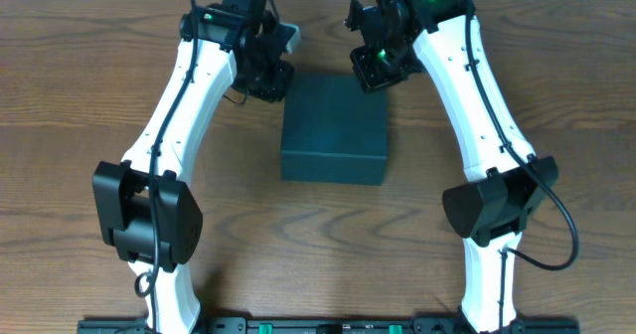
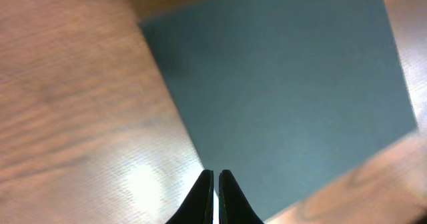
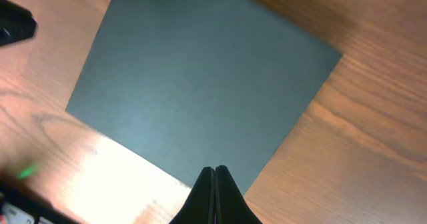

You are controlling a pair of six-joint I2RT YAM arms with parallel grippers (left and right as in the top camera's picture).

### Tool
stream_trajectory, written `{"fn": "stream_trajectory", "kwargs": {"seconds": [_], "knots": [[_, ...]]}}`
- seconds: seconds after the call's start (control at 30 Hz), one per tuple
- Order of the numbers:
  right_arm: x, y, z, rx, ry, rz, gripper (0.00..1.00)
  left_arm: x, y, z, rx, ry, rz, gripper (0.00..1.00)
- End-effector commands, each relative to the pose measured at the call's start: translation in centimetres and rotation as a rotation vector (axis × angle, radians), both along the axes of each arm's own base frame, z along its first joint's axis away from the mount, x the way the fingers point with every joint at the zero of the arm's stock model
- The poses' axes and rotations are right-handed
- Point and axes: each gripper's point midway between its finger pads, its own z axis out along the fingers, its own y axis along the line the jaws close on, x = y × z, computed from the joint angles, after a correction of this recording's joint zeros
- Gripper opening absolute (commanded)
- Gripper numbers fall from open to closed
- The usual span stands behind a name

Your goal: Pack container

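Observation:
The container (image 1: 334,125) is a dark teal-green square box with its lid closed, in the middle of the wooden table. It fills much of the left wrist view (image 2: 287,91) and the right wrist view (image 3: 200,84). My left gripper (image 1: 270,81) is shut and empty, hovering by the box's far left corner; its fingertips (image 2: 215,176) sit over the box's edge. My right gripper (image 1: 373,71) is shut and empty above the box's far right corner; its fingertips (image 3: 213,171) sit over the box's far edge.
A small grey piece sits on the left gripper, partly hidden by the arm. Both white arms flank the box left and right. Bare wood table (image 1: 79,95) surrounds the box.

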Motion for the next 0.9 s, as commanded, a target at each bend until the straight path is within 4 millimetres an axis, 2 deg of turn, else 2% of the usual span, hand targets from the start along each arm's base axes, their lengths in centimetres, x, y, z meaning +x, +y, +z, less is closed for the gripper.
{"fn": "stream_trajectory", "kwargs": {"seconds": [0.0, 0.13, 0.2, 0.23, 0.37, 0.43, 0.57, 0.7, 0.77, 0.87], "knots": [[-1.0, 0.1, 2.2, 0.024, -0.035, 0.036, 0.02, -1.1, -0.3, 3.3, -0.057, -0.050, -0.045, 0.06], [-2.5, -0.7, 5.3, 0.032, -0.103, 0.049, 0.02, -2.8, 0.5, 9.1, -0.075, -0.197, -0.068, 0.06], [-3.6, -1.2, 5.9, 0.030, -0.113, 0.048, 0.02, -4.3, 0.6, 10.5, -0.074, -0.238, -0.086, 0.06], [-4.3, -1.5, 5.8, 0.026, -0.107, 0.048, 0.01, -4.9, 0.6, 10.3, -0.064, -0.244, -0.090, 0.06], [-7.5, -2.8, 3.8, -0.001, -0.095, 0.052, 0.01, -7.5, 0.9, 7.5, -0.051, -0.292, -0.102, 0.06], [-8.2, -2.3, 2.5, 0.015, -0.132, 0.069, 0.01, -8.3, 2.0, 5.3, -0.023, -0.293, -0.069, 0.06], [-9.1, -0.6, -1.1, 0.045, -0.131, 0.037, 0.01, -9.8, 1.8, 0.9, -0.031, -0.197, -0.061, 0.06], [-11.1, 1.2, -5.4, 0.034, -0.079, 0.065, 0.02, -9.6, 0.9, -1.3, -0.087, -0.205, -0.054, 0.06], [-11.3, 1.9, -6.5, 0.043, -0.081, 0.060, 0.02, -9.1, 0.8, -1.8, -0.094, -0.229, -0.052, 0.06], [-10.7, 2.4, -6.8, 0.061, -0.105, 0.036, 0.01, -8.0, 0.4, -2.1, -0.109, -0.259, -0.037, 0.06]]}}
